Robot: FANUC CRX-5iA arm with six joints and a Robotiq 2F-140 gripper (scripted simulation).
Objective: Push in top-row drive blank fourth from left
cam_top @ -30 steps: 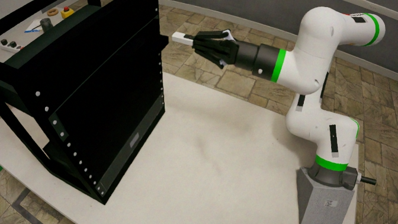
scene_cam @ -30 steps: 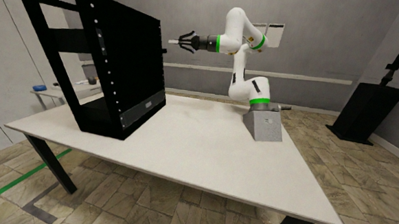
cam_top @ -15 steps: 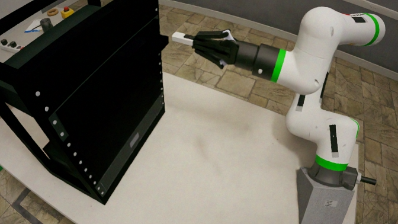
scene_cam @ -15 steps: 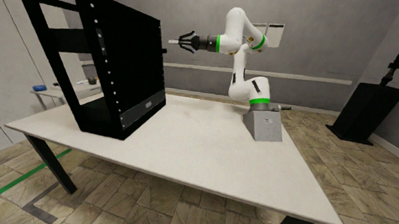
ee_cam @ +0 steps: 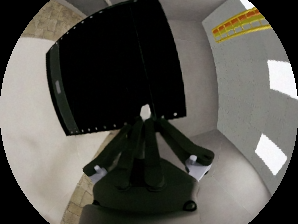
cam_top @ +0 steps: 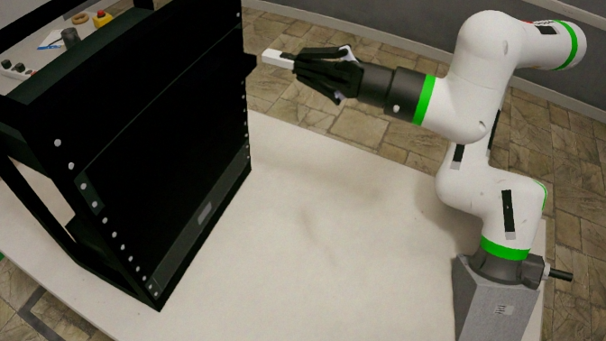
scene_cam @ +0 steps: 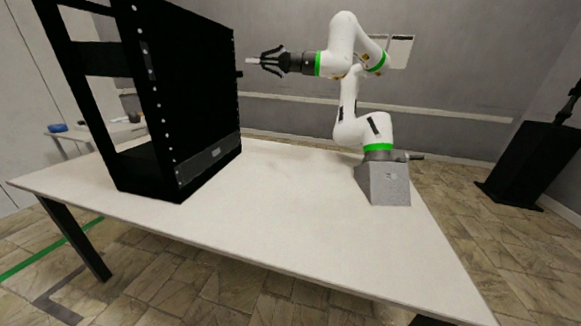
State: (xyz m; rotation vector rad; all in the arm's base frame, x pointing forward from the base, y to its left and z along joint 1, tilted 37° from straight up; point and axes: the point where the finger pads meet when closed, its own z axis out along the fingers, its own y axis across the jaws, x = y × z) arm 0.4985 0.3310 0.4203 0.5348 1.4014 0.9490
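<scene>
The black rack [cam_top: 135, 113] [scene_cam: 185, 90] [ee_cam: 111, 76] stands on the left part of the white table [cam_top: 316, 225] [scene_cam: 300, 215]. Its front is dark, and I cannot tell the single drive blanks apart. A small black piece [cam_top: 251, 61] [scene_cam: 238, 74] juts out at the front's top right edge. My gripper [cam_top: 272, 58] [scene_cam: 249, 61] [ee_cam: 146, 111] is shut on nothing. Its white tip points at that top right corner and stops a short way from the front, not touching it.
A grey label strip [cam_top: 205, 212] [scene_cam: 215, 153] runs along the bottom of the rack's front. The arm's grey pedestal [cam_top: 491, 298] [scene_cam: 383, 182] stands at the table's right side. A side bench [cam_top: 27, 54] with small items is behind the rack.
</scene>
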